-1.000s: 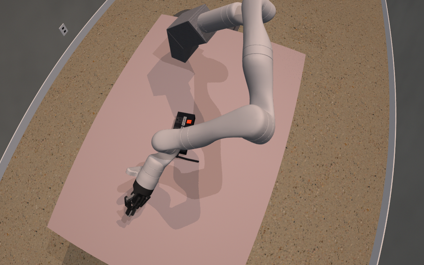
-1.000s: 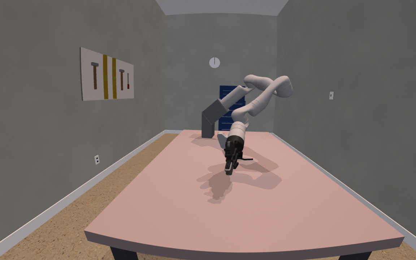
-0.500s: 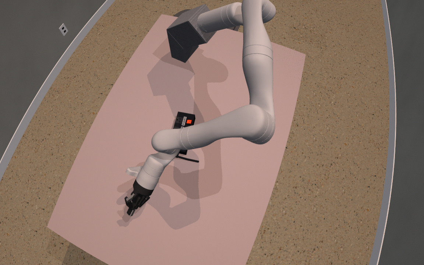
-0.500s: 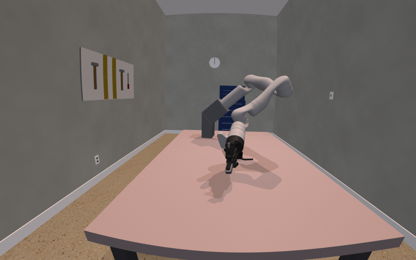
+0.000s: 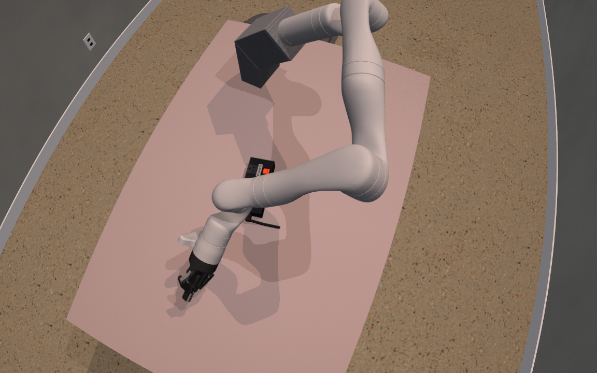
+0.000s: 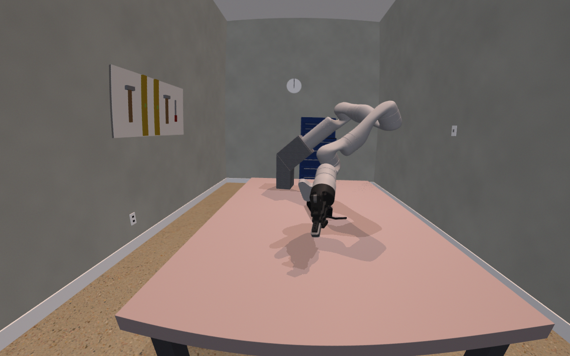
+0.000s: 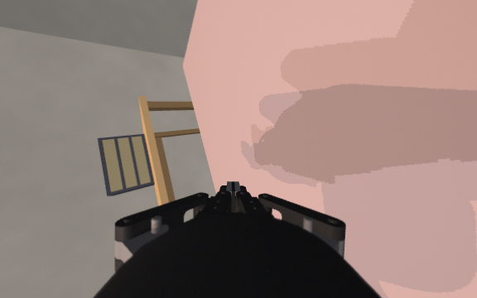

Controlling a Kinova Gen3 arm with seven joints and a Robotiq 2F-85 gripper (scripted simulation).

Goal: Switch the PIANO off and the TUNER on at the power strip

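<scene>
The black power strip (image 5: 260, 167) lies on the pink table (image 5: 161, 153) near its middle, mostly hidden under my forearm. Its far end shows a white label and one lit orange-red switch (image 5: 266, 171); its black cable (image 5: 266, 224) (image 6: 338, 217) pokes out from under the arm. The other switches are hidden. My gripper (image 5: 185, 295) (image 6: 315, 232) (image 7: 233, 189) is shut and empty, fingertips together. It hangs a little above the table, well in front of the strip, toward the near left part of the table. The strip does not show in the wrist view.
The arm's dark grey base block (image 5: 261, 48) (image 6: 289, 165) stands at the table's far end. The table's left edge (image 7: 199, 124) shows in the wrist view, with a wooden ladder (image 7: 156, 145) and a framed panel (image 7: 126, 163) beyond it.
</scene>
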